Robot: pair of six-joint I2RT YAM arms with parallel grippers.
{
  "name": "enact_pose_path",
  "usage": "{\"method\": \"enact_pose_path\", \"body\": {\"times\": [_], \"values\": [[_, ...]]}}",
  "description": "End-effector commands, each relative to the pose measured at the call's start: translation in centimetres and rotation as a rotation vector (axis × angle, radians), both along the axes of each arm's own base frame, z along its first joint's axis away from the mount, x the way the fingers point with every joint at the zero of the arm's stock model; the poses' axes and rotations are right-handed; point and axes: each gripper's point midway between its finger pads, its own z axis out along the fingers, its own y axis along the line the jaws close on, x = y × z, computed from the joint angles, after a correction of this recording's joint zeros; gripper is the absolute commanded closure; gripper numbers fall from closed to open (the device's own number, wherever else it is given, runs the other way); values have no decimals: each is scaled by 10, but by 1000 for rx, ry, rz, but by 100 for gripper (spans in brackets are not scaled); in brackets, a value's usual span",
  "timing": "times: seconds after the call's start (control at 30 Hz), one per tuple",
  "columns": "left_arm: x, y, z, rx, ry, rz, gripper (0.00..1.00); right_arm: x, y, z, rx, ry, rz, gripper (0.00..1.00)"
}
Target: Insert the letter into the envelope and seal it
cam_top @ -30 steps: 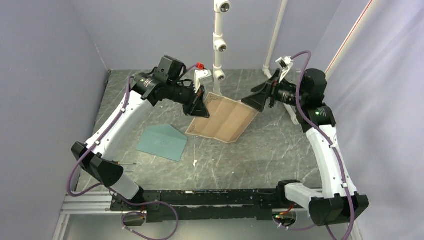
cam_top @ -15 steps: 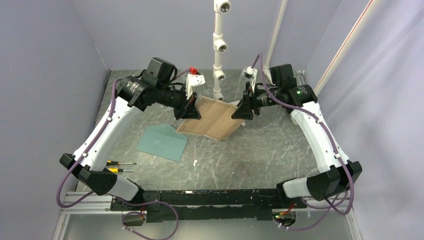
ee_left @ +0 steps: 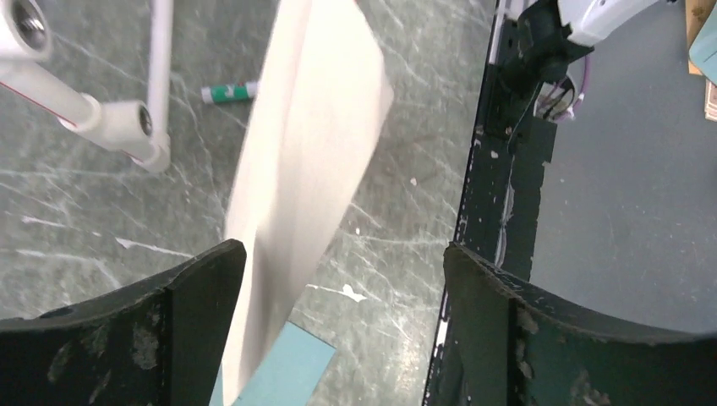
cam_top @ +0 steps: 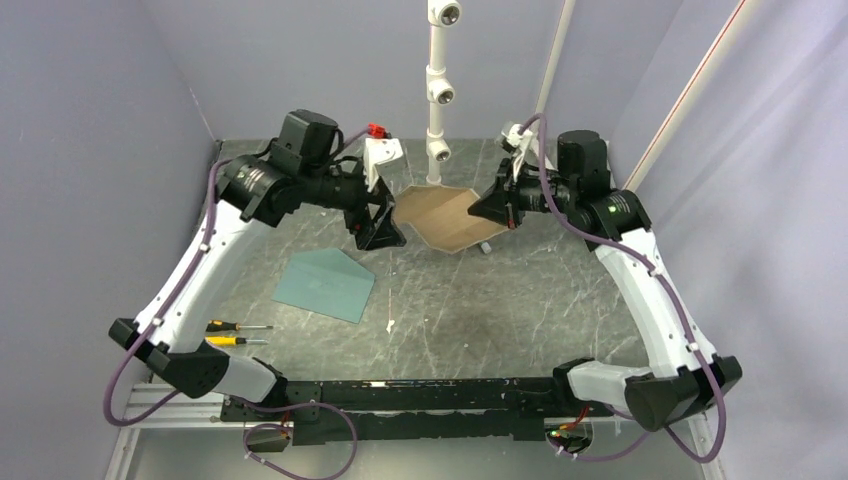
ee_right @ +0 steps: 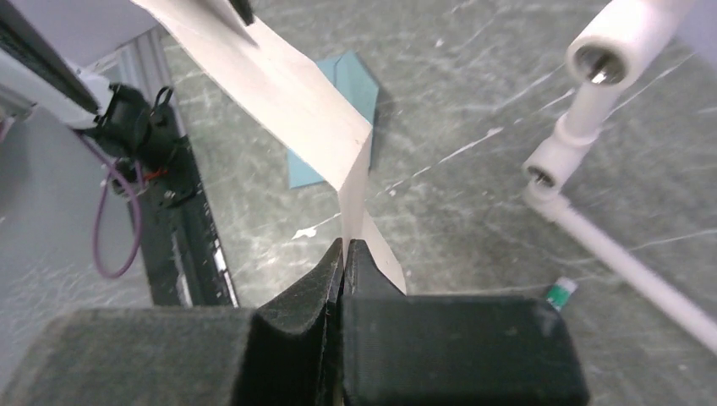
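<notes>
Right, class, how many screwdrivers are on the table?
2. One screwdriver lies by the table's left edge; the second screwdriver lies parallel, just nearer the front edge. Others may be hidden under the arms.

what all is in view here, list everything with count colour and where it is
letter: 1, tan front, whitish back, held up off the table between the two arms
envelope: 1, teal, flat on the table, left of centre
screwdrivers: 2, yellow and black handles, left near edge of the table
glue stick: 1, white and green, lying near the pole's foot
scrap: 1, white, on the table right of the envelope
pole: 1, white, back centre
table: 1, dark grey-green marbled
left gripper: 1, black, open beside the letter
right gripper: 1, black, shut on the letter's edge
</notes>
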Motion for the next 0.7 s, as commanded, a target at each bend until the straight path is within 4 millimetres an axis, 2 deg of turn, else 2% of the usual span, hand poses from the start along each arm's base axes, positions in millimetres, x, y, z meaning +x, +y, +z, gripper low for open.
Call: {"method": "enact_pose_path", "body": {"times": [0.0, 0.13, 0.2, 0.27, 0.33, 0.43, 0.53, 0.67], "values": [[-25, 2, 83, -219, -202, -45, 7, 21, 0, 52, 110, -222, -95, 100], [-40, 5, 125, -353, -306, -59, 7, 30, -4, 70, 145, -294, -159, 100], [-40, 7, 143, -414, -352, -26, 7, 33, -6, 77, 162, -317, -185, 100], [-29, 10, 157, -467, -382, 61, 7, 30, -5, 84, 182, -338, -170, 100], [-9, 14, 166, -506, -392, 185, 7, 23, -1, 92, 201, -353, -128, 100], [15, 7, 172, -588, -272, 311, 7, 12, 3, 106, 222, -374, -71, 100], [0, -22, 164, -572, -142, 110, 7, -1, 5, 122, 232, -408, -6, 100], [5, -35, 143, -513, -66, 60, 7, -25, 9, 133, 237, -427, 108, 100]]}}
